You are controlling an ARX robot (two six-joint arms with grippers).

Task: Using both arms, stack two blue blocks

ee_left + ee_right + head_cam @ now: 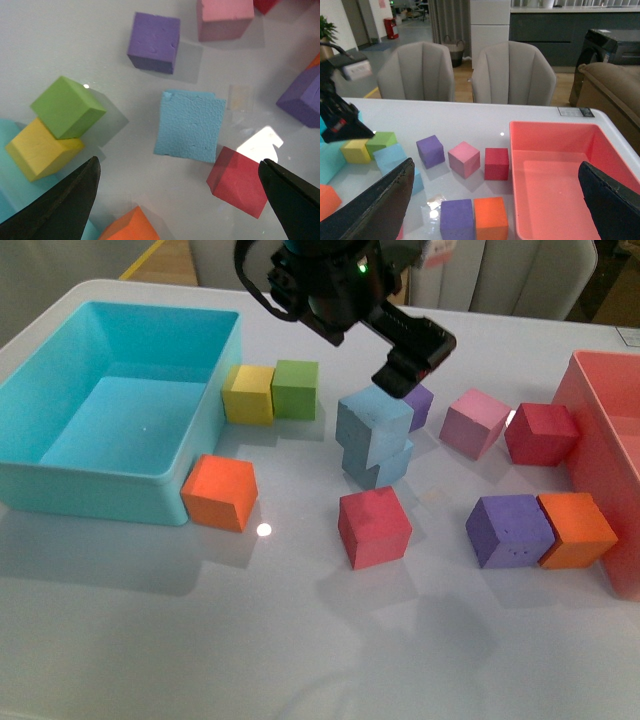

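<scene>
**Blue cubes stacked, both grippers spread**

Your matte sky-blue foam cubes (374, 420) sit stacked mid-table, upper one skewed on the lower. The black left gripper (180, 200) hovers above them, jaws apart, empty. The right gripper (495, 210) is likewise spread, holding nothing.

My white table (300, 640) bears a turquoise bin (60, 490), a pink tray (600, 440), and scattered foam cubes (375, 527).

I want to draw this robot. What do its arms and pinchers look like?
The left arm is bulky and black, with round housings, a looping black cable and a small green light. Its left gripper is a blocky black clamp. In both wrist views the fingers are plain black wedges tapering to points.
</scene>
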